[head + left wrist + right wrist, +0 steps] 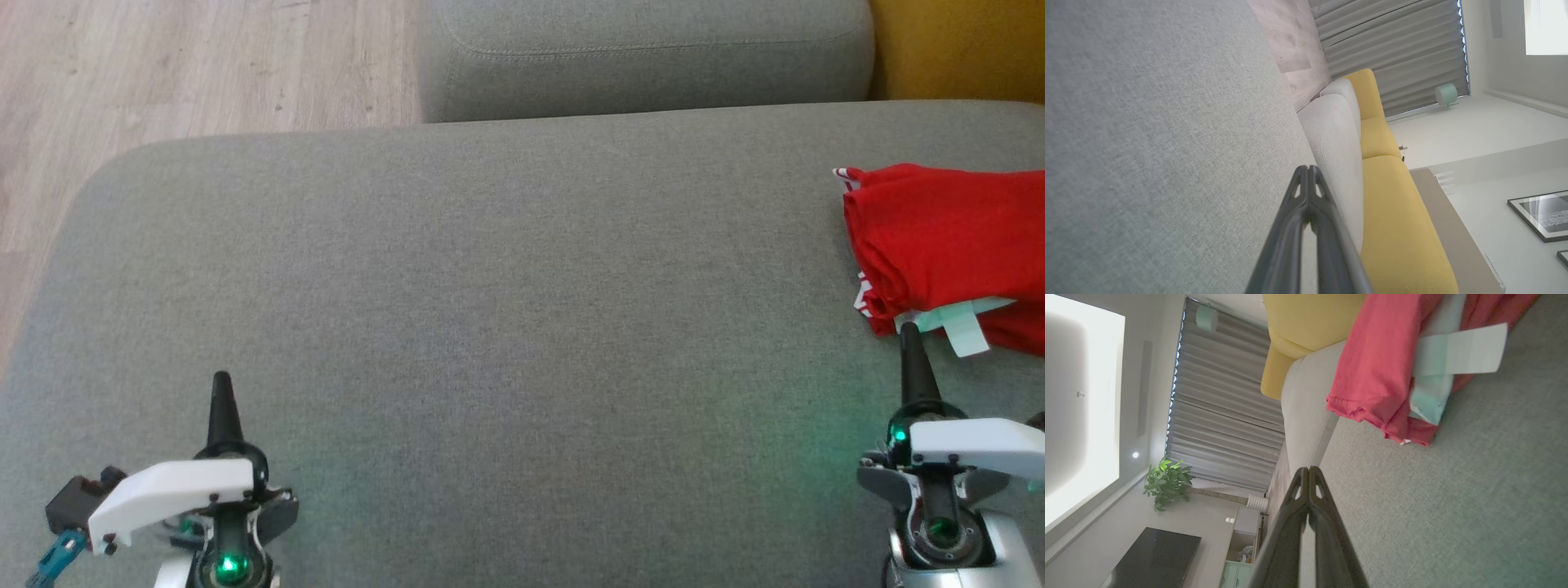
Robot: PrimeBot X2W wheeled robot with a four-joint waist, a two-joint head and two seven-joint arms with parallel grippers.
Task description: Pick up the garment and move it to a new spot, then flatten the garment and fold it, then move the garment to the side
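Note:
The garment (947, 241) is a red piece of clothing lying folded on the grey sofa seat (506, 278) at the right edge of the head view, with a pale mint tag sticking out at its near side. In the right wrist view the garment (1384, 363) lies just ahead of the fingers. My right gripper (908, 331) is shut and empty, its tip just short of the garment's near edge. My left gripper (221, 380) is shut and empty over bare cushion at the lower left. Both pairs of fingertips (1306, 169) (1306, 470) are pressed together.
A grey back cushion (645, 57) runs along the far side of the seat, with a yellow cushion (963, 45) beside it. Wooden floor (188, 65) lies past the seat's rounded left edge. Curtains, a plant and a cabinet stand far off in the wrist views.

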